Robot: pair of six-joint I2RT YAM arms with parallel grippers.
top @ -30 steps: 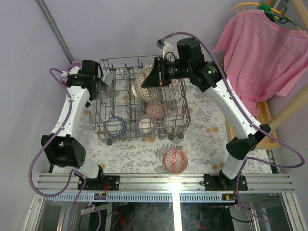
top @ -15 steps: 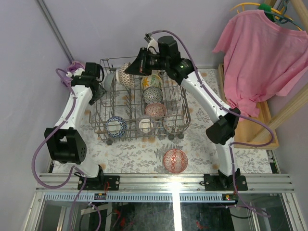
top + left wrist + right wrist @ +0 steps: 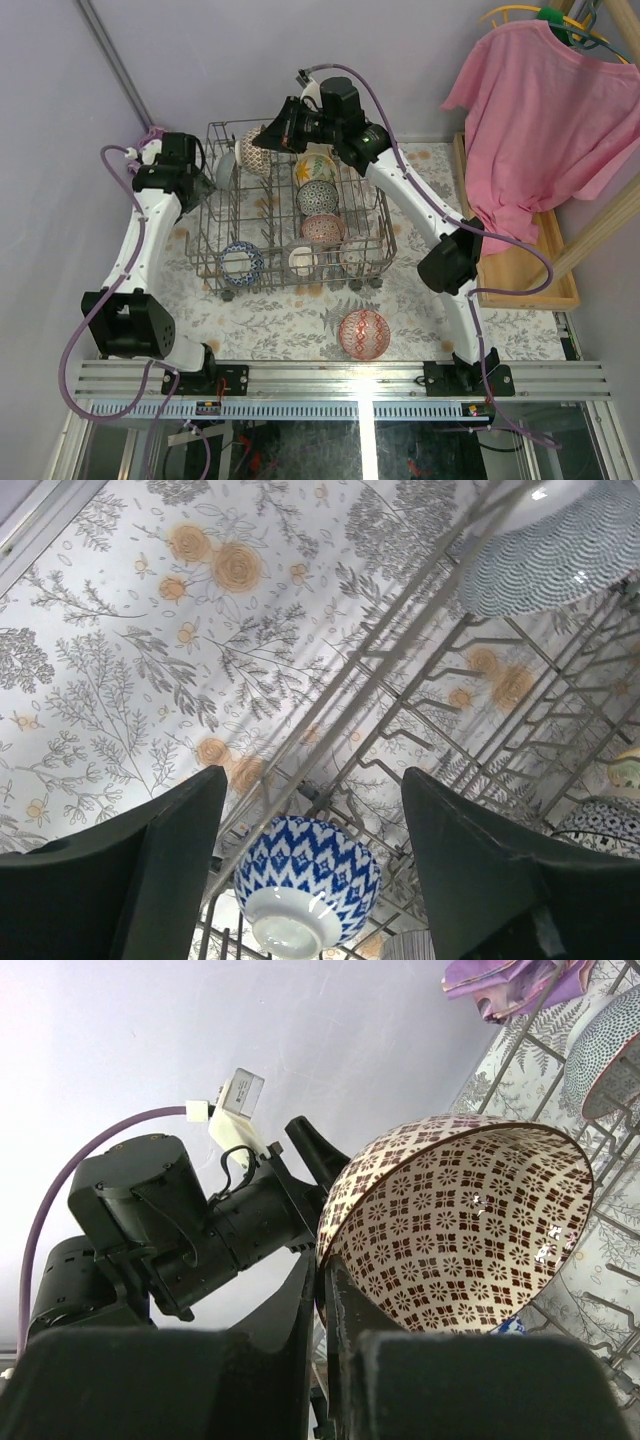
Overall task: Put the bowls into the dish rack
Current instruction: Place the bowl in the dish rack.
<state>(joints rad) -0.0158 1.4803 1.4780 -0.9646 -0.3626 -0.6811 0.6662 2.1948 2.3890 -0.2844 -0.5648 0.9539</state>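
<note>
Lilac walls (image 3: pixel 250 50), floral tablecloth (image 3: pixel 290 325) on the table, pink shirt (image 3: pixel 540 110) hanging at right. Mid-table sits the dish rack (image 3: pixel 280 280). Over its rear-left corner the right gripper (image 3: pixel 272 138) pinches the rim of a brown-check bowl (image 3: pixel 254 150). Wrist cam shows both fingers (image 3: pixel 250 1380) clamped on that rim, bowl tipped on edge. Can't tell if it touches the tines. Just outside the rack's left wall, the left gripper (image 3: pixel 207 182) has its fingers (image 3: pixel 170 850) spread, nothing between them. Already racked: blue zigzag bowl (image 3: pixel 240 262) front left, two pale bowls (image 3: pixel 303 260) beside it along the front. Behind those, red-pink bowl (image 3: pixel 322 228), dark blue bowl (image 3: pixel 317 195) and yellow floral bowl (image 3: pixel 316 165) run in a column going back, with a grey bowl (image 3: pixel 226 165) at the left wall. One red bowl (image 3: pixel 363 333) sits on the cloth in front of the rack, apart from it.
</note>
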